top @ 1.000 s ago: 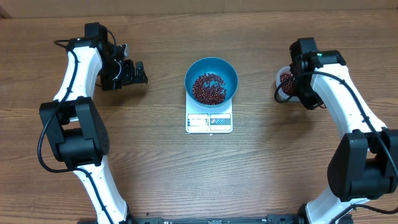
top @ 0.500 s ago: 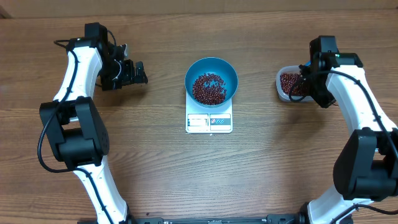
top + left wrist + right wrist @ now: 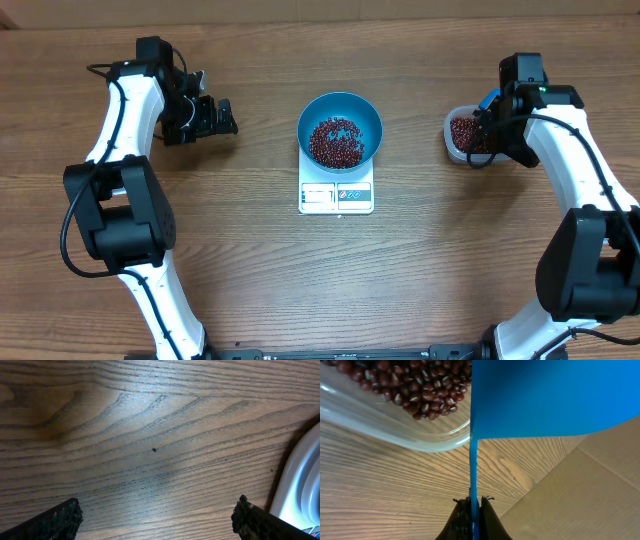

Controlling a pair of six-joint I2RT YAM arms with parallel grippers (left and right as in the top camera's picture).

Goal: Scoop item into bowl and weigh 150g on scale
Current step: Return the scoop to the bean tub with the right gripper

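Right hand (image 3: pixel 474 504) carried scoop (image 3: pixel 540 395) to tub (image 3: pixel 456 141); red-brown beans (image 3: pixel 335 142) heaped in bowl (image 3: pixel 366 113).

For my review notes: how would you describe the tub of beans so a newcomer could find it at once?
Start at the white scale in the middle, carrying the blue bowl. Look right from it to the right gripper; the tub sits on the wood right by it. Unlike the bowl, it is clear plastic and off the scale.
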